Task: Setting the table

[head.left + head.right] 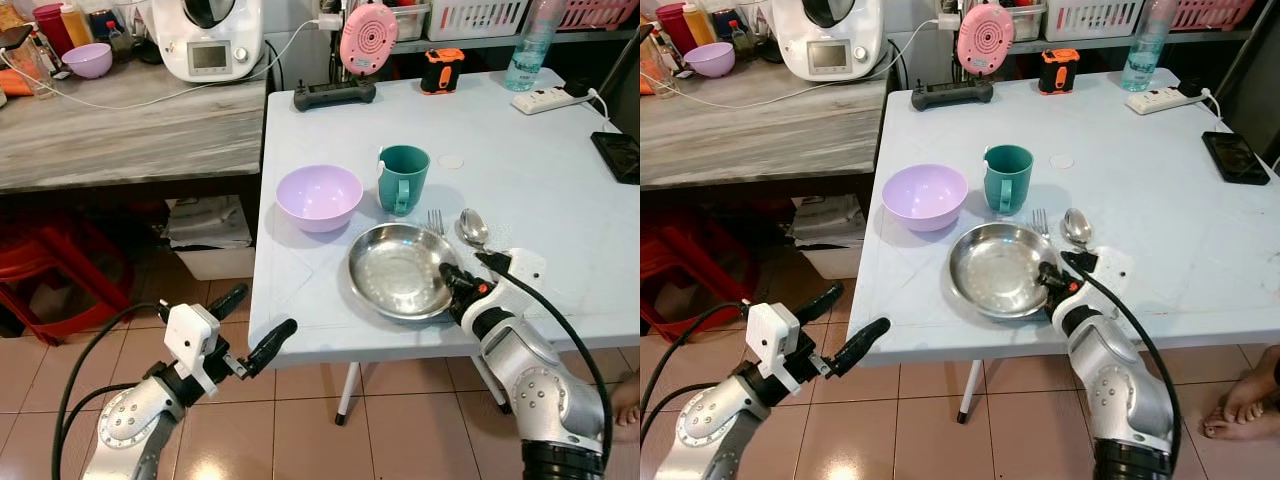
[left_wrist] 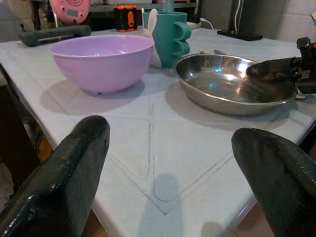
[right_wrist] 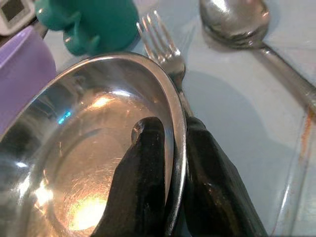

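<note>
We see the fork [image 3: 165, 42] half hidden behind the metal plate [image 1: 395, 270], whose rim the right gripper [image 3: 170, 148] pinches; left gripper [image 1: 258, 325] spread just off the table's near edge.

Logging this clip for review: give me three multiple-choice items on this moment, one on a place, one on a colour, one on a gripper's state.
1. Where is the fork?
A. inside the mug
B. on the table beside the steel plate's rim, near the spoon
C. in the purple bowl

2. What colour is the mug?
A. teal
B. red
C. yellow

3. What is the right gripper doing?
A. hanging idle
B. holding the spoon
C. shut on the steel plate's rim

Answers: 1 B, it lies between steel plate and spoon; 2 A, plainly teal; 3 C, one finger inside the rim, one outside.
</note>
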### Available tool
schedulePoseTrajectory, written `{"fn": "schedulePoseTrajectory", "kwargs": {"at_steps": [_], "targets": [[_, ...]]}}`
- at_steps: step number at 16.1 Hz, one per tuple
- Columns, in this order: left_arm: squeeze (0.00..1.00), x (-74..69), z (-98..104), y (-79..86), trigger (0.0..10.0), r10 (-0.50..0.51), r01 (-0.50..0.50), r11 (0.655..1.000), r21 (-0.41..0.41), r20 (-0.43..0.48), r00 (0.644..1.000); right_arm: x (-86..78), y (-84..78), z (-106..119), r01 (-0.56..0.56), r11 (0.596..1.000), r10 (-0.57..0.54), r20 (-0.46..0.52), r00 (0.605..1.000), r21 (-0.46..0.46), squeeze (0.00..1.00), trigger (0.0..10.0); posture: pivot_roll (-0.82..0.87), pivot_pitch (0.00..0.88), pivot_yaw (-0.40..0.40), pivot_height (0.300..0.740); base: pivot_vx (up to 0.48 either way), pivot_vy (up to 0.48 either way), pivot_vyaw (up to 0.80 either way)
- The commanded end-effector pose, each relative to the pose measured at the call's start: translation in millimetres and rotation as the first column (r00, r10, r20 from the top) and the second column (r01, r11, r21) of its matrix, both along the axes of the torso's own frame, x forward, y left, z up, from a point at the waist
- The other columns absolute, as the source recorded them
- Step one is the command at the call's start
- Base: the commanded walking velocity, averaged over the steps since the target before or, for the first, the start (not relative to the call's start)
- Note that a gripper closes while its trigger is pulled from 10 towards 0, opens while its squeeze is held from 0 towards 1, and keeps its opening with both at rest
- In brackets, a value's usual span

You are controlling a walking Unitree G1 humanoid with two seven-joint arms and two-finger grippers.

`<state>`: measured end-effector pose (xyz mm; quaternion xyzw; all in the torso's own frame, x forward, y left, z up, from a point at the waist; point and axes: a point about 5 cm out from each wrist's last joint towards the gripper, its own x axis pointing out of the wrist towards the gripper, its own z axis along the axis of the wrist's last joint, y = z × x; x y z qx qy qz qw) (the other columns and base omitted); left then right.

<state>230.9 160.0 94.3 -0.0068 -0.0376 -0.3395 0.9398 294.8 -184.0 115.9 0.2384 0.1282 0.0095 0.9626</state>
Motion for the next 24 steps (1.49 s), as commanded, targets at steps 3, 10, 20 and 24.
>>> {"fn": "schedulePoseTrajectory", "kwargs": {"at_steps": [3,10,20,24], "targets": [[0.00,13.4,-10.3,14.4,10.0,0.189,-0.188,0.982,0.017,-0.055,0.980,3.7,8.4,10.8,-0.002,1.000,0.003,0.072,0.997,-0.012,0.00,9.3,-0.11,0.062,0.069,0.740,0.000,0.000,0.00],[0.00,47.4,-6.0,23.2,10.0,0.465,-0.473,0.878,-0.075,-0.101,0.879,-1.7,16.6,26.2,0.012,0.997,0.004,0.220,0.976,-0.071,0.00,10.0,-0.12,0.065,0.069,0.740,0.000,0.000,0.00],[0.00,66.4,10.9,21.2,10.0,0.518,-0.523,0.840,-0.145,-0.076,0.852,-10.1,23.7,29.4,-0.001,0.994,0.031,0.273,0.961,-0.110,0.00,10.0,-0.12,0.053,0.077,0.740,0.000,0.181,-0.30],[0.00,67.2,10.8,22.3,10.0,0.526,-0.532,0.834,-0.146,-0.076,0.847,-17.4,22.3,32.3,0.022,0.992,0.017,0.307,0.952,-0.125,0.00,10.0,-0.12,0.050,0.079,0.740,0.000,0.387,0.00]]}}
